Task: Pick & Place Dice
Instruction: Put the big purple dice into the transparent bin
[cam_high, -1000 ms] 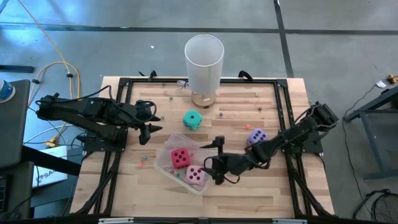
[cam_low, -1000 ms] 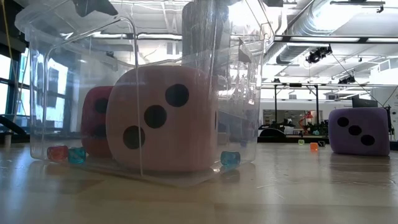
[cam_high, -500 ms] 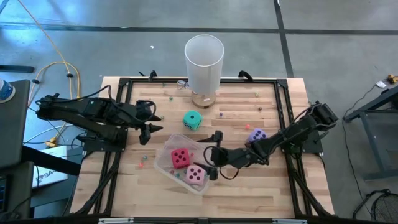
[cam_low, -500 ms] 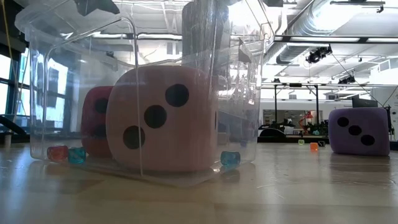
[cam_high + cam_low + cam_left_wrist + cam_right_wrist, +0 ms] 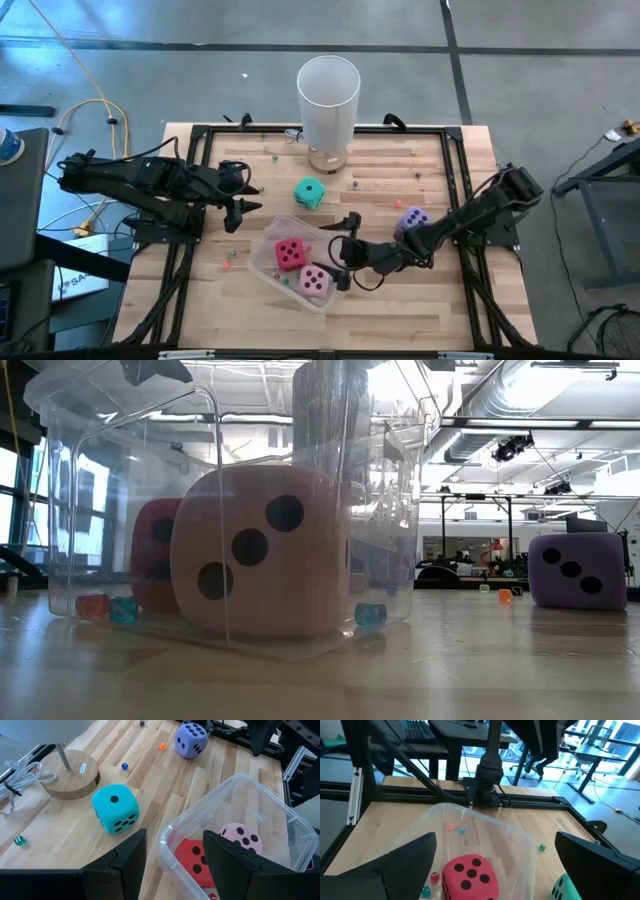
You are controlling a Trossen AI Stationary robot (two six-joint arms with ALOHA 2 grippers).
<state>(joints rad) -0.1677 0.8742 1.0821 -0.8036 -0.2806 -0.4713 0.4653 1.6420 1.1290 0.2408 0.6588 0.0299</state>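
Clear rigid plastic bin [image 5: 270, 262], rounded corners, on slatted wooden table [image 5: 400, 300]: holds soft foam red die [image 5: 290, 253] and pink die [image 5: 314, 283]. Teal die [image 5: 309, 193] and purple die [image 5: 412, 220] lie outside on the table. Right end effector [image 5: 343, 250] spread wide, empty, at bin's rim. Left end effector [image 5: 243, 206] part-spread, empty, well apart.

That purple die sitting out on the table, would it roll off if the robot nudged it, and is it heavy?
The purple die is a cube resting flat on the table, so a nudge would probably slide or tip it, not roll it far. It looks soft with rounded edges, so likely light and squashy. Its matte surface probably grips well.
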